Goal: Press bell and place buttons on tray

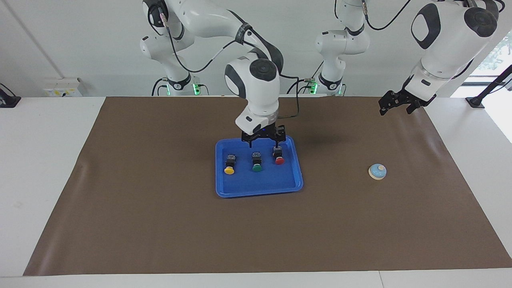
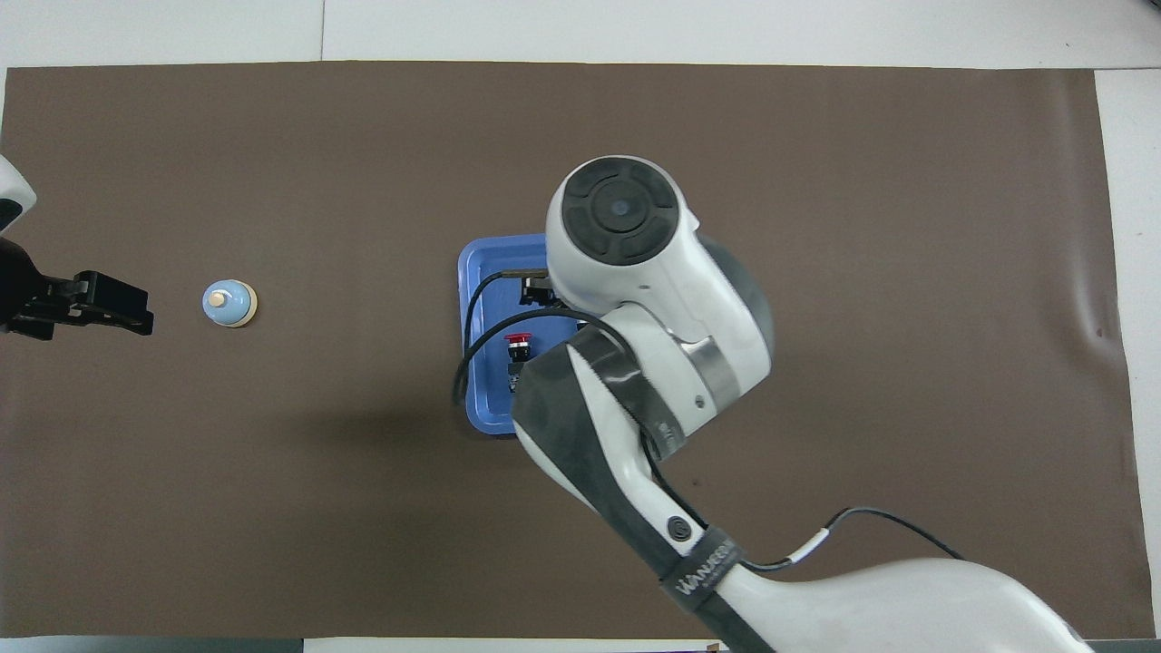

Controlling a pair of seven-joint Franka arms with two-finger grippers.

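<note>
All three small black-bodied push buttons [image 1: 254,161] with yellow, green and red caps lie in the shallow bright-blue plastic tray [image 1: 298,185]. The right pincer [image 1: 263,141], spread open and empty, hangs over the tray's middle; best lifted straight up, clear of the red cap. The left pincer [image 1: 396,106], open, waits well above the desk [image 1: 160,224], the light-blue dome bell [image 1: 377,171] farther in toward the tray

A white table [image 1: 48,160] carries everything, and a wide brown mat [image 1: 160,220] covers most of its top, leaving bare white margins at both ends and along the edges. In the facing view, a blue tray [image 1: 256,191] sits on the mat close to its centre. A small light-blue bell [image 1: 377,171] with a cream rim stands directly on the mat at about three o'clock from the tray, well apart from it. At about ten o'clock, near the wall, a small white box [image 1: 62,87] rests on the bare table.
</note>
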